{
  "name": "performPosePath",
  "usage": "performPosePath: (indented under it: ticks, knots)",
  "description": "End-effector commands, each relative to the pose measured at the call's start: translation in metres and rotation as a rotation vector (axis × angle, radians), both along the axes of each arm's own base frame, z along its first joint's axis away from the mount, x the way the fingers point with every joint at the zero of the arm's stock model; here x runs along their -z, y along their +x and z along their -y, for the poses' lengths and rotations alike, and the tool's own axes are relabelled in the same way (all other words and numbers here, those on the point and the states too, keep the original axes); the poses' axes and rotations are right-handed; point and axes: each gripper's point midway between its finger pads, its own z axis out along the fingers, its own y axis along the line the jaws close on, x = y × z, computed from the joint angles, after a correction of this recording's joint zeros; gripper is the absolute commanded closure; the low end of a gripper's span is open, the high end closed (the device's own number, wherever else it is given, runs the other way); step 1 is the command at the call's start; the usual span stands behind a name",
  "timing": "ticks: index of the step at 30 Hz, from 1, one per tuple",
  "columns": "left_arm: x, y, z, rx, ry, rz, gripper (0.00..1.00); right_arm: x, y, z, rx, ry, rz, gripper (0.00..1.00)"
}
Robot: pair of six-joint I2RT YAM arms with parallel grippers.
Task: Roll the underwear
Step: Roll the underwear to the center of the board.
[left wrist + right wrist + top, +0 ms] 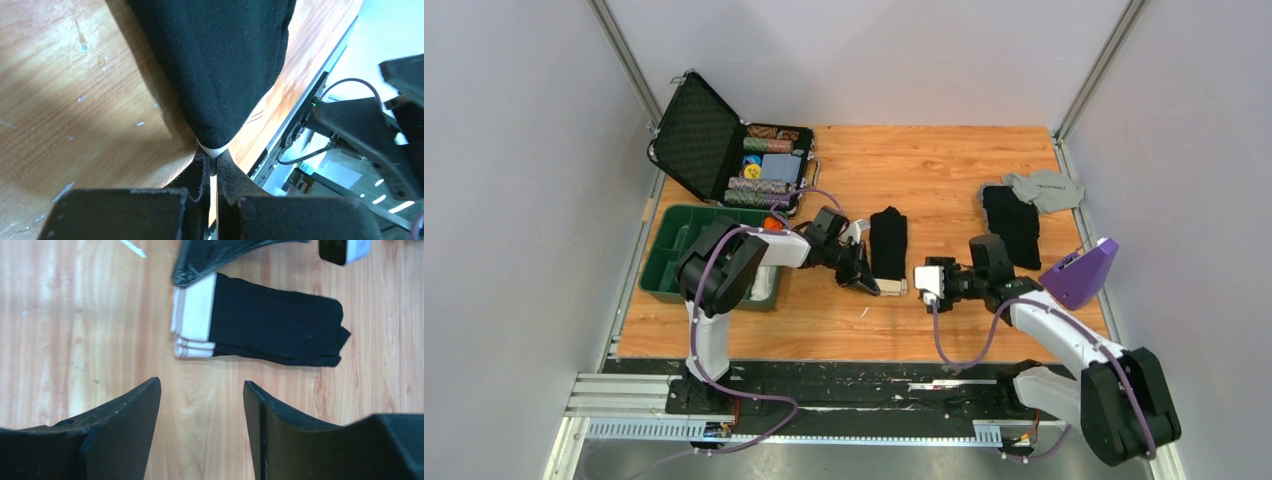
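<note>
The underwear (888, 243) is a folded black strip in the middle of the table, its white waistband (890, 287) at the near end. My left gripper (870, 282) is shut on the waistband's near left corner. In the left wrist view the fingertips (206, 162) pinch the white edge (214, 149) and the black cloth (220, 65) stretches away. My right gripper (917, 285) is open and empty just right of the waistband. In the right wrist view (202, 390) it hovers over bare wood, with the underwear (275, 322) and its waistband (196, 315) ahead.
A second black garment (1011, 225) and a light grey garment (1046, 188) lie at the back right. A purple object (1079, 272) sits by the right edge. An open case of chips (724, 150) and a green tray (669, 262) stand at the left.
</note>
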Motion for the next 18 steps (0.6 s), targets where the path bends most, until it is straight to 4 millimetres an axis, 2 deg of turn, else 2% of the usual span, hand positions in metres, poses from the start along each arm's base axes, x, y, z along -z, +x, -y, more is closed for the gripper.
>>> performPosePath:
  ticks: [1,3,5,11,18]
  knots:
    - [-0.018,-0.004,0.003,0.031,-0.058,-0.065,1.00,-0.006,-0.026,-0.016,-0.144,0.118,0.117,0.33]
    - [-0.027,-0.005,0.005,0.032,-0.085,-0.096,1.00,-0.006,-0.033,-0.020,-0.180,0.142,0.161,0.30]
    - [-0.033,-0.007,0.005,0.038,-0.112,-0.121,1.00,-0.002,-0.039,-0.025,-0.207,0.142,0.179,0.30]
    - [-0.036,-0.013,0.003,0.062,-0.148,-0.192,1.00,-0.006,-0.029,-0.038,-0.190,0.158,0.277,0.31]
    - [-0.034,-0.015,0.002,0.069,-0.149,-0.231,1.00,0.005,-0.030,-0.048,-0.207,0.155,0.280,0.28]
